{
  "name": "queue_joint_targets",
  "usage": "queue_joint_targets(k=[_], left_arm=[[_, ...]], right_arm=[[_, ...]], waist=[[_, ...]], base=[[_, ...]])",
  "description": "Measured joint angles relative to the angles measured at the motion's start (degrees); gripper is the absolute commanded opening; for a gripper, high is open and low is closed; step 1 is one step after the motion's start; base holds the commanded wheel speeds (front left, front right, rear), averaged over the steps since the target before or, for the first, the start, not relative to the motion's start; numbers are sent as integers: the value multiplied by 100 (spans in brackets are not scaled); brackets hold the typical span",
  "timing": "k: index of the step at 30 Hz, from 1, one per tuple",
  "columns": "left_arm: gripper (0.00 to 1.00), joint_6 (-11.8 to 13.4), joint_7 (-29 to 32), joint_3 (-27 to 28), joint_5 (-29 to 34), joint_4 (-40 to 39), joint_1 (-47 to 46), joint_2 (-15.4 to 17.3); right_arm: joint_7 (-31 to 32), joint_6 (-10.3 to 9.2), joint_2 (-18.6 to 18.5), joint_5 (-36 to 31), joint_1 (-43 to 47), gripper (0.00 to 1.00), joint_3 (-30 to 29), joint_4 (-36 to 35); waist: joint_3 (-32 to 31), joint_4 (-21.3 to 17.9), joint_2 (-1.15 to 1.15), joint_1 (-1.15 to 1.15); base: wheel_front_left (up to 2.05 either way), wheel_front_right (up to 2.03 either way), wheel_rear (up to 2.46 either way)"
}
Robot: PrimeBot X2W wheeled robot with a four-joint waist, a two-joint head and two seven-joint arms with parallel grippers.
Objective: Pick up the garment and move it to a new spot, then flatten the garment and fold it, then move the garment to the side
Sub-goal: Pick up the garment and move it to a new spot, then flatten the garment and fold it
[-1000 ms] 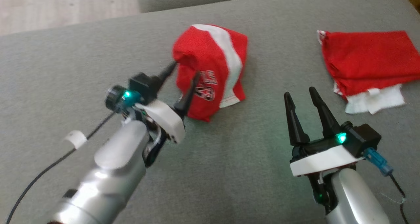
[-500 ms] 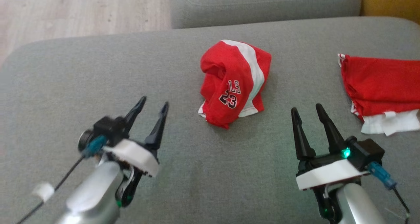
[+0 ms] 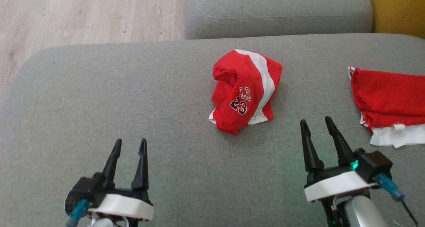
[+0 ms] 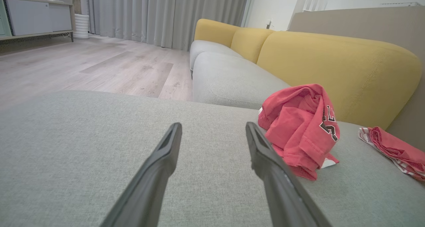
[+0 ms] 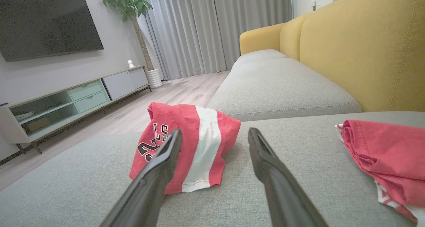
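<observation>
A grey sofa seat [image 3: 132, 97] is carrying two red garments: the crumpled garment [image 3: 245, 87], white-striped and numbered 23, is lying near the middle, and a flatter second garment [image 3: 388, 100] is lying well apart at the right edge. Two grippers are hovering over the near side, the left gripper [image 3: 130, 141] and the right gripper [image 3: 315, 120]. Each is holding its fingers apart and gripping nothing.

layout | you have the garment [image 3: 245, 90] lying on the seat cushion [image 3: 132, 104], about mid-way across | second garment [image 3: 388, 100] to its right, well apart | left gripper [image 3: 130, 141] before it to your left | right gripper [image 3: 315, 120] before it to your right | farther cushion [image 3: 275, 11] behind
</observation>
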Motion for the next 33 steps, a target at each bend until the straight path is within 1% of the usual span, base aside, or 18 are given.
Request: queue_joint_targets(k=[6,10,14,18,21,26,28,33], left_arm=[[100,-391,0,525,519,-14,69,-412],[100,-602,-1,690,751,34,69,-572],[100,-726,-1,705,864,120,52,-708],[100,-799,-1,697,917,201,14,-799],[100,-804,-1,697,918,227,-30,-827],[100,-851,-1,681,940,277,-272,-877],[100,-853,-1,665,968,293,-338,-891],[100,-854,-1,628,967,357,-365,-895]], right_arm=[[0,0,0,-42,-5,100,-20,5],[0,0,0,-46,-5,100,-30,11],[0,0,0,-112,-41,100,-76,57],[0,-1,0,-253,-230,100,100,257],[0,0,0,-315,-438,100,213,422],[0,0,-4,-256,-1044,100,531,1068],[0,0,-5,-97,-1275,100,692,1319],[0,0,-10,5,-1798,100,767,1980]], waist=[[-12,-8,0,1],[4,-1,0,0],[102,56,0,1],[242,179,0,1],[334,254,0,1],[556,518,0,2],[636,638,0,2],[796,946,0,2]], base=[[0,0,0],[0,0,0],[0,0,0],[0,0,0],[0,0,0],[0,0,0],[0,0,0],[0,0,0]])
